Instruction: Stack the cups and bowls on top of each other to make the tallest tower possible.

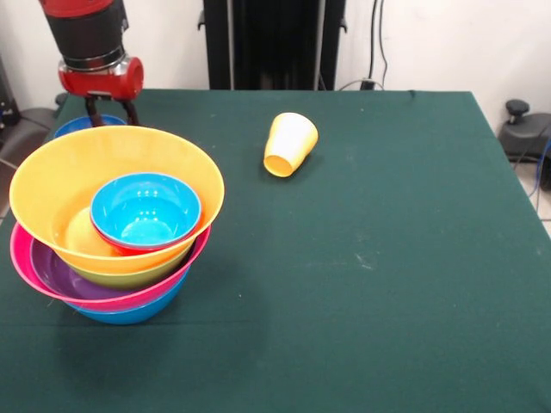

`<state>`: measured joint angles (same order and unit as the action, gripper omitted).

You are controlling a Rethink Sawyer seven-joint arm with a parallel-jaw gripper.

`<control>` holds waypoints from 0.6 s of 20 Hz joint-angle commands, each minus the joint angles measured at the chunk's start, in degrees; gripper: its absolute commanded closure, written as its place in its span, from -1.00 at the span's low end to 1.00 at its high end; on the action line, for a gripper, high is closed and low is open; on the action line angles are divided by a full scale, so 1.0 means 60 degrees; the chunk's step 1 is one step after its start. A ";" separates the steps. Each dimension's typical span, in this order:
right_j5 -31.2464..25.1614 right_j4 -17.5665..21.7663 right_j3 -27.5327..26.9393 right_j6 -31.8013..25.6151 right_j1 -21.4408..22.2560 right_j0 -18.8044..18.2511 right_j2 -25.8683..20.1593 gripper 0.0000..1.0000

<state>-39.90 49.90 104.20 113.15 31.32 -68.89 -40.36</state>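
The tower (112,232) stands at the table's left: a blue bowl at the bottom, then pink (26,258), purple and green bowls, and a large orange bowl (52,181) on top. Inside the orange bowl sits a light blue bowl (145,211) nested in a red one. A yellow-orange cup (290,144) lies on its side mid-table, mouth toward the camera. My gripper (110,120) hangs behind the tower, open, over a blue bowl (73,126) whose rim shows behind the orange bowl. The fingertips are hidden by the orange rim. The red cup is out of view.
The green table (387,258) runs right of the tower to its right edge. The black pedestal (274,43) stands at the far side. Cables and a black object lie beyond the right edge.
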 commanded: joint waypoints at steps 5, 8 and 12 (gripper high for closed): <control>0.1108 0.1661 -0.0613 -0.1477 -0.1142 0.0538 0.0599 -1.00; 0.1130 0.1815 -0.0669 -0.1748 -0.1098 0.0313 0.0644 -1.00; 0.1305 0.2033 -0.0603 -0.1891 -0.0957 0.0063 0.0652 -1.00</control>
<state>-35.46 55.61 104.11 113.15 26.40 -68.99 -39.29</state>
